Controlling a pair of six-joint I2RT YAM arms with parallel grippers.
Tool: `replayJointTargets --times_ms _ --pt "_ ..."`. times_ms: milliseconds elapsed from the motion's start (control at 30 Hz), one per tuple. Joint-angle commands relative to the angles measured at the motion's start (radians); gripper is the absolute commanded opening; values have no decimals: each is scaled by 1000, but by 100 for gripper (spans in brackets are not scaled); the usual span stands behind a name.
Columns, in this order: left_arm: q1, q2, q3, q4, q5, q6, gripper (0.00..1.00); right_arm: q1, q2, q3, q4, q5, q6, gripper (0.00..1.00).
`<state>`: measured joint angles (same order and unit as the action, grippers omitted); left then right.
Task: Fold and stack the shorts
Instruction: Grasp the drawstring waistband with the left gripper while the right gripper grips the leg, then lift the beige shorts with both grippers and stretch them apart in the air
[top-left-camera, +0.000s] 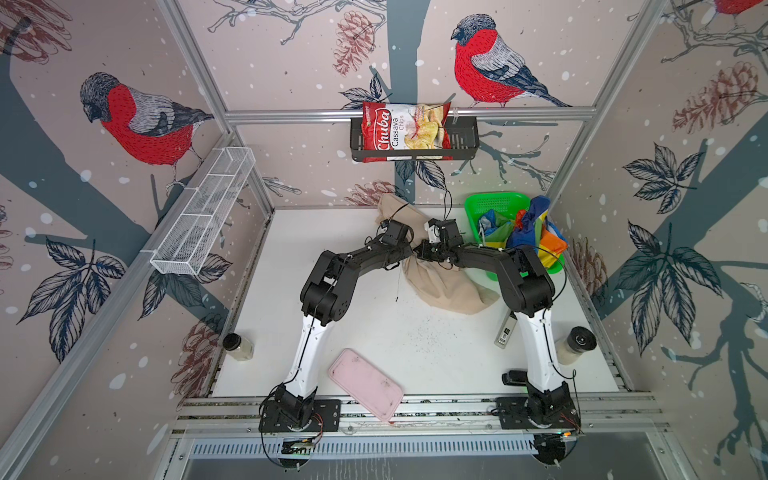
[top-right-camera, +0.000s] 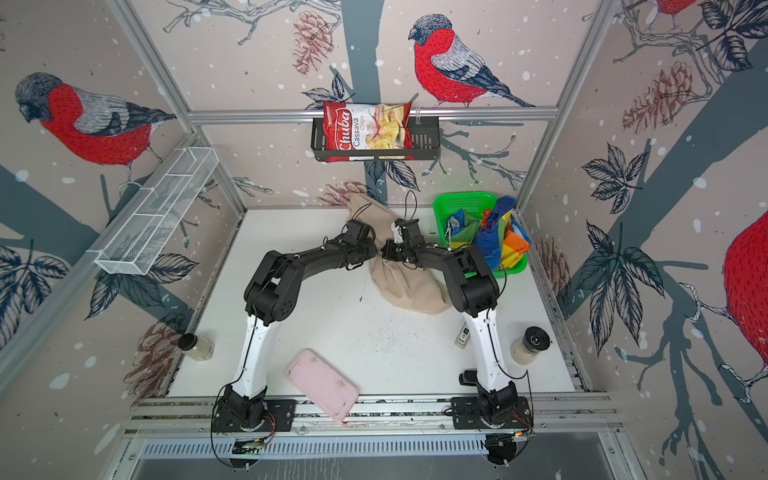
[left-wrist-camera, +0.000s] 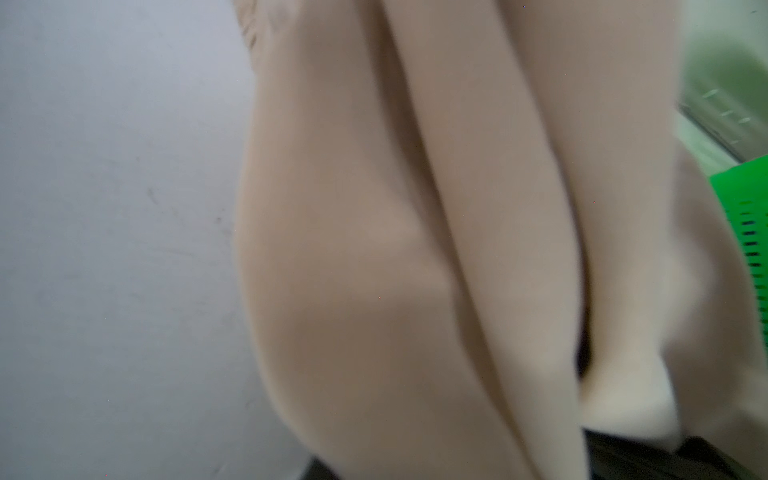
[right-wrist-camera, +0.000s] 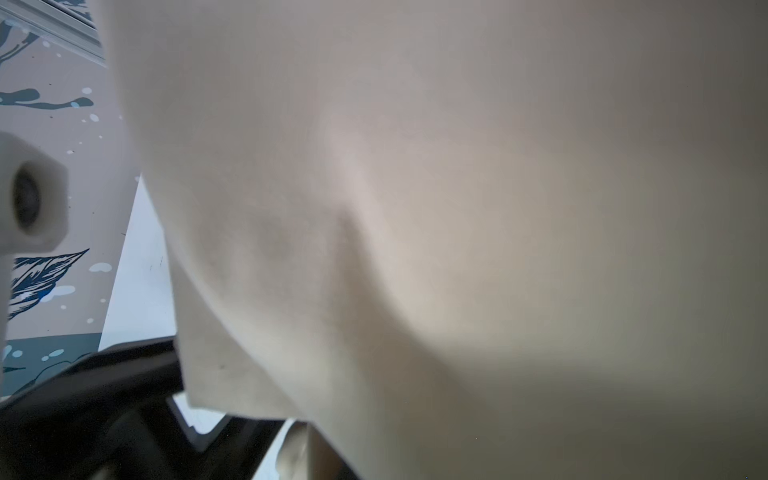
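Observation:
The beige shorts (top-left-camera: 444, 286) (top-right-camera: 409, 291) hang bunched over the middle back of the white table, one end rising toward the back wall. My left gripper (top-left-camera: 409, 249) (top-right-camera: 374, 251) and right gripper (top-left-camera: 422, 251) (top-right-camera: 384, 253) meet tip to tip at the bunched cloth, both shut on it. Beige cloth (left-wrist-camera: 374, 249) fills the left wrist view and beige cloth (right-wrist-camera: 457, 208) fills the right wrist view, partly hiding both sets of jaws. The striped shorts (top-left-camera: 534, 232) (top-right-camera: 498, 237) lie crumpled in the green basket (top-left-camera: 494, 201) (top-right-camera: 461, 203) at the back right.
A pink tray (top-left-camera: 365, 384) overhangs the front edge. One jar (top-left-camera: 237, 345) stands at the left, another jar (top-left-camera: 575, 343) at the right. A grey remote (top-left-camera: 505, 332) lies by the right arm. A black shelf (top-left-camera: 461, 143) holds a chips bag; a white wire basket (top-left-camera: 203, 212) hangs left.

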<state>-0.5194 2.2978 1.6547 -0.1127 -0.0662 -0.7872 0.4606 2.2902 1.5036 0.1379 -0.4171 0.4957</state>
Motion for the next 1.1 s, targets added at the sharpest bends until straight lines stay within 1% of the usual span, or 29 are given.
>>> replayJointTargets --times_ms 0,100,167,233,300,367,400,467,500,600,633,667,733,767,833,967,1067 --pt "5 5 42 -122 -59 25 0 -11 -20 -27 -75 21 5 0" --pt "16 -29 98 -212 -79 51 0 -31 -63 -50 -74 21 12 0" --pt "25 -96 88 -262 -112 64 0 -52 -108 -77 -60 21 31 1" --pt "42 -189 40 -286 -129 66 0 -71 -154 -103 -46 28 53 2" --pt "64 -302 -40 -289 -133 62 0 -83 -190 -117 -48 50 68 3" --pt "88 -420 -139 -282 -147 50 0 -77 -206 -93 -120 134 61 6" --pt "99 -473 -182 -280 -159 34 0 -69 -208 -82 -146 168 48 8" --pt "123 -567 -273 -266 -190 23 0 -44 -215 -77 -190 219 30 19" --pt "134 -598 -309 -254 -197 26 0 -29 -224 -84 -201 230 23 23" --pt "148 -674 -400 -236 -224 21 0 23 -305 -159 -211 275 0 44" --pt "150 -688 -420 -240 -231 15 0 45 -350 -195 -216 302 -12 53" --pt "150 -699 -435 -244 -237 9 0 69 -399 -237 -231 341 -22 60" --pt "153 -708 -444 -279 -257 -12 0 119 -491 -311 -278 429 -38 70" --pt "153 -709 -441 -304 -276 -21 0 141 -536 -351 -319 475 -38 73" --pt "154 -715 -440 -341 -309 -27 0 165 -619 -425 -390 535 -16 75" --pt "159 -743 -477 -342 -337 -56 0 166 -774 -599 -466 573 62 78" --pt "165 -750 -487 -325 -325 -61 0 132 -837 -692 -481 548 109 77"
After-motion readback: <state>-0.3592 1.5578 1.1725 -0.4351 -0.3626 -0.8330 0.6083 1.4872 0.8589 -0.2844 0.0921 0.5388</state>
